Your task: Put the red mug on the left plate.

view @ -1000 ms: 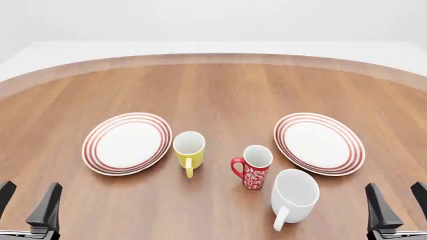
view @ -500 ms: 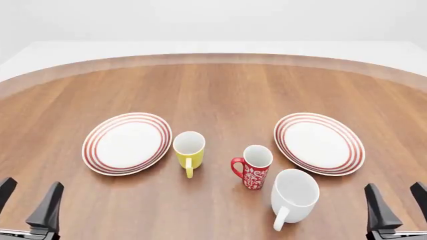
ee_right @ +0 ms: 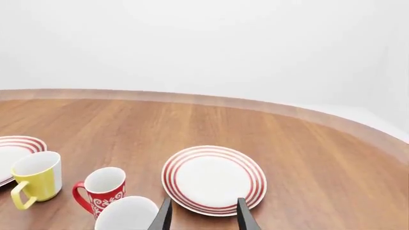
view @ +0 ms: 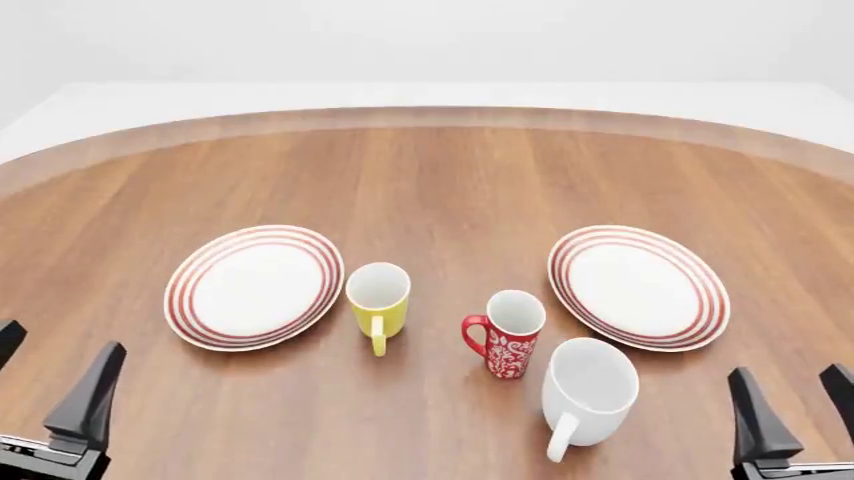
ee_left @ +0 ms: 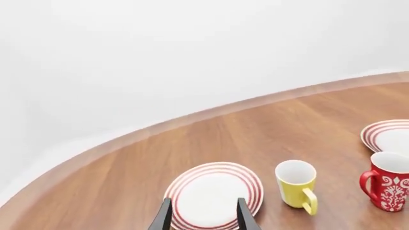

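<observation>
Left gripper has seemingly dipped slightly; red mug untouched.

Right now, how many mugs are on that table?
3, all upright between the two plates: the yellow mug beside the left plate, the red mug near the middle, and the white mug closest to the arms. Nothing seems hidden.

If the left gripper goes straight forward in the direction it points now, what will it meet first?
Most likely the left plate. In the left wrist view the plate lies directly ahead between the open fingers of the left gripper, with only bare table before it. The yellow mug stands off to one side of that line. Depth is uncertain.
</observation>
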Controlling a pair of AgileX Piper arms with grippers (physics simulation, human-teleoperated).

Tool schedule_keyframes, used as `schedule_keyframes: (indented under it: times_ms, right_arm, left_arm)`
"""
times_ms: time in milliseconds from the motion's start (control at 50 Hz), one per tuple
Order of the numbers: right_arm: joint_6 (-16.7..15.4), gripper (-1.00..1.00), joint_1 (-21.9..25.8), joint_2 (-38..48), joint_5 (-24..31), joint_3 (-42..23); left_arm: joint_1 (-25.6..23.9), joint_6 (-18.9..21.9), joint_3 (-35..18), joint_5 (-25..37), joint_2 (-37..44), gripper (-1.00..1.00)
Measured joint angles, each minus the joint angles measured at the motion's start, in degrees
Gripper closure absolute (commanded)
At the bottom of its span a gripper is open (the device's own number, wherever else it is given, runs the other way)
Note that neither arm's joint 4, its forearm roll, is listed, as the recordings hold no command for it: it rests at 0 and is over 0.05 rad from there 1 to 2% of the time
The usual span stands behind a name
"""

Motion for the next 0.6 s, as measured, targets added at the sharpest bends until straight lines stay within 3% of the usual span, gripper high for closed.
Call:
schedule_keyframes:
  times_ms: [600]
  right_arm:
    - [-1.5,-1.00,1.0,0.0,-0.2,0.0]
  left_arm:
    - [-9.9,6.1,-8.3,-11.0,21.9,-1.00]
